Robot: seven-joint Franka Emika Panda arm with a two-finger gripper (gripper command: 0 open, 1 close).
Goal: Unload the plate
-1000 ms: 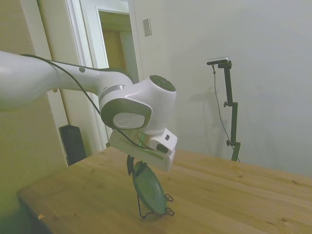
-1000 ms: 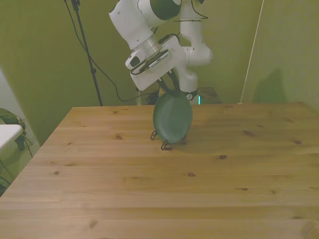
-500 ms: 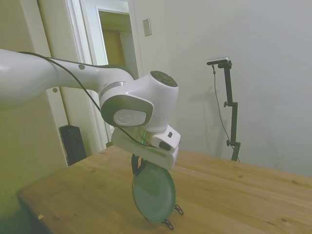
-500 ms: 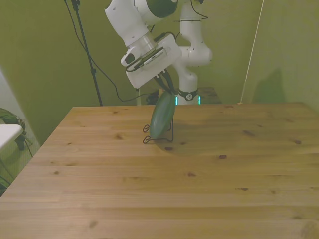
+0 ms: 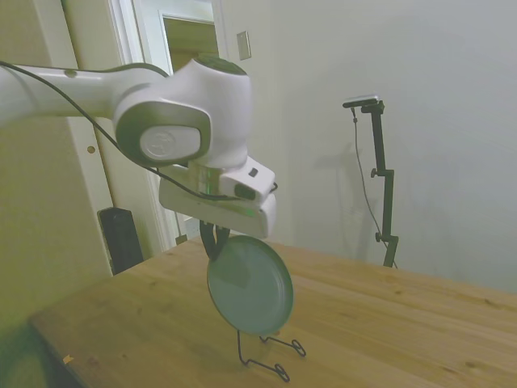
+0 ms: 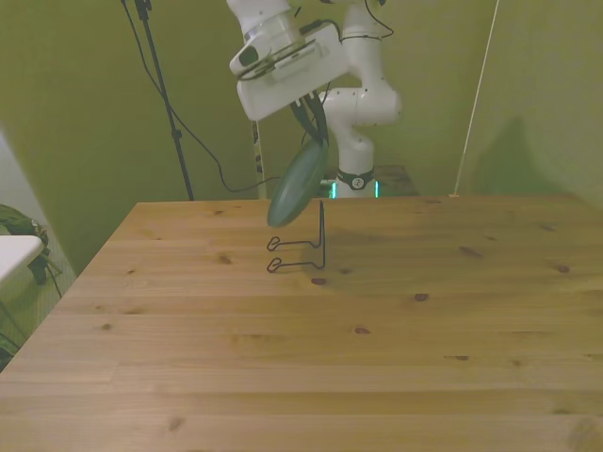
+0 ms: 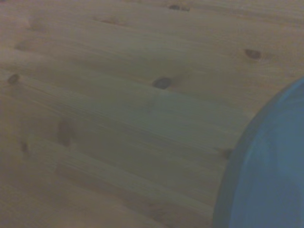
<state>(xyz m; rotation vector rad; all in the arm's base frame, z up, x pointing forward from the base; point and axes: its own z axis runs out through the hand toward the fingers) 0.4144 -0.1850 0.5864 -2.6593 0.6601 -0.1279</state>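
Observation:
The dark grey-green plate [image 5: 250, 284] [image 6: 297, 182] hangs on edge in the air, clear of the thin black wire stand [image 5: 268, 354] [image 6: 300, 248] that rests empty on the wooden table [image 5: 388, 323]. My gripper [image 5: 213, 239] [image 6: 313, 129] is shut on the plate's upper rim, and the plate tilts down from it toward the front view's left. In the wrist view the plate [image 7: 266, 171] fills one corner as a blurred blue-grey curve over the table planks.
A doorway and a dark speaker-like box [image 5: 121, 236] stand behind the table in the side view. A white object [image 6: 14, 252] sits off the table at the front view's left edge.
The plate has been lifted up off the wire stand, and the arm has risen with it. The stand now stands empty on the table.

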